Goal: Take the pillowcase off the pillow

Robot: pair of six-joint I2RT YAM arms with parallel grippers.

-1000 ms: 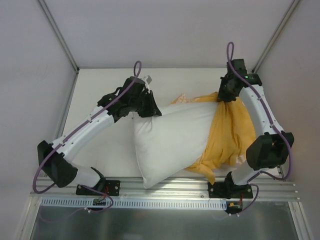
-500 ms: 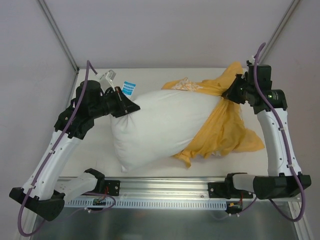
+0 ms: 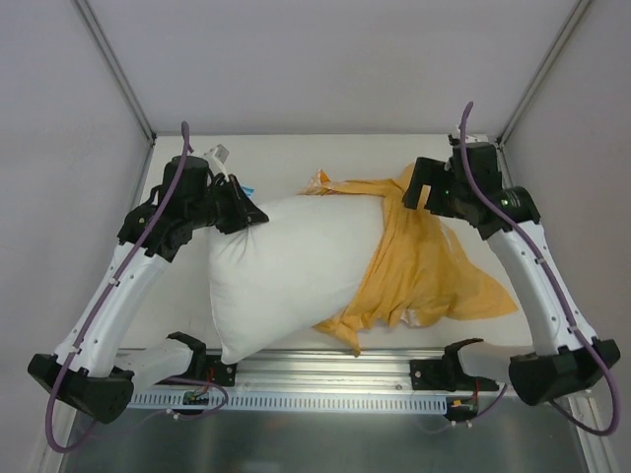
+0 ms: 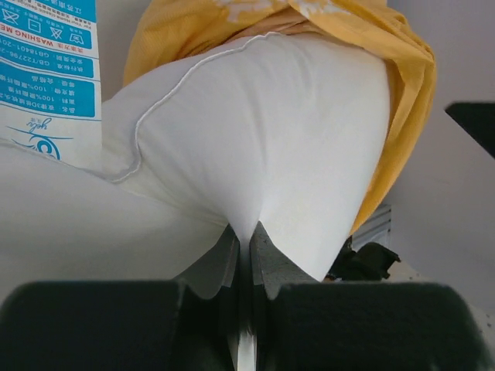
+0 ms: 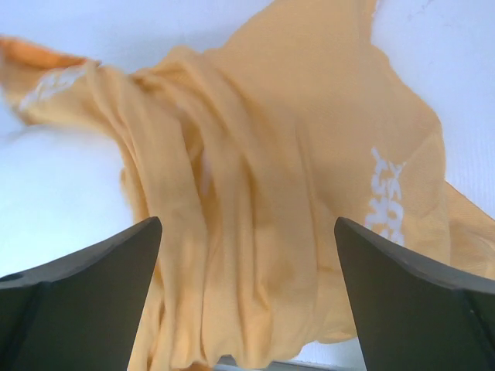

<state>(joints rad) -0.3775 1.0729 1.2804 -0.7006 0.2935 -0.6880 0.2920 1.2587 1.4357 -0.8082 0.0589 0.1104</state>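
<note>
Stripping partway: pinching corner of plump white pillow (image 3: 286, 266) tight in left gripper (image 4: 249, 232); orange-yellow fabric pillowcase (image 3: 424, 271) bunched over its right end only. Right gripper (image 5: 247, 226) splayed, empty, just above folds. Next, probably: regrip cover, pull rightward.

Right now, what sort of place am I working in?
Probably a lab robot cell, not a bedroom: a white table boxed in by plain grey panels on metal struts, with an aluminium mounting rail along its near edge.
</note>
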